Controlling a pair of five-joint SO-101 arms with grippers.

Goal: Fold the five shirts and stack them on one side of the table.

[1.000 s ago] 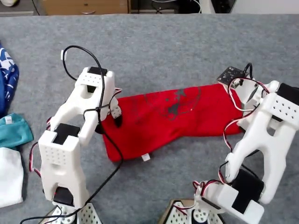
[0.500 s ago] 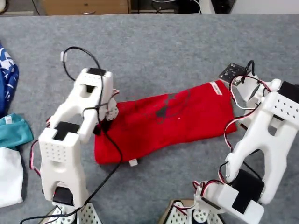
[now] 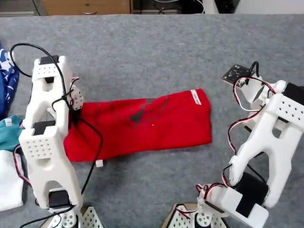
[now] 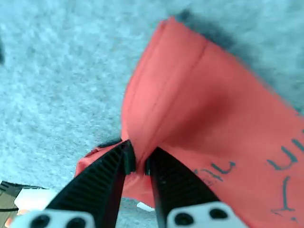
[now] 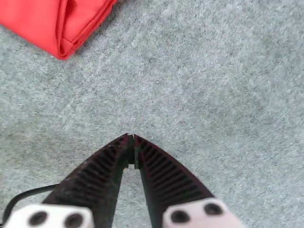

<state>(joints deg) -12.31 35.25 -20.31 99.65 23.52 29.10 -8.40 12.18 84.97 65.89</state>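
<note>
From above, the red shirt [image 3: 142,126] lies across the middle of the grey desk [image 3: 152,47] as a long band already doubled lengthwise, running from the left arm [image 3: 45,137] toward the right arm [image 3: 273,133], with its right end well short of that arm. The left end effector [image 3: 75,108] sits on the shirt's left end, and at the desk's left edge lie three other garments: a blue patterned one [image 3: 7,80], a teal one [image 3: 12,133] and a white one [image 3: 8,183]. Whether those are folded I cannot tell. In the left wrist view the left end effector [image 4: 137,159] is clenched on a pinch of the red shirt [image 4: 204,104] – the cloth puckers up between the ribbed jaws. In the right wrist view the right end effector [image 5: 131,142] hangs over bare desk with its jaws pressed together on nothing, and a folded corner of the red shirt [image 5: 42,23] is apart from it, farther off. I'd judge the folding of this shirt is half done – the band needs a crosswise fold, so the next move calls for the left arm to lift its end and carry it over to the right while the right arm stays shut.
</note>
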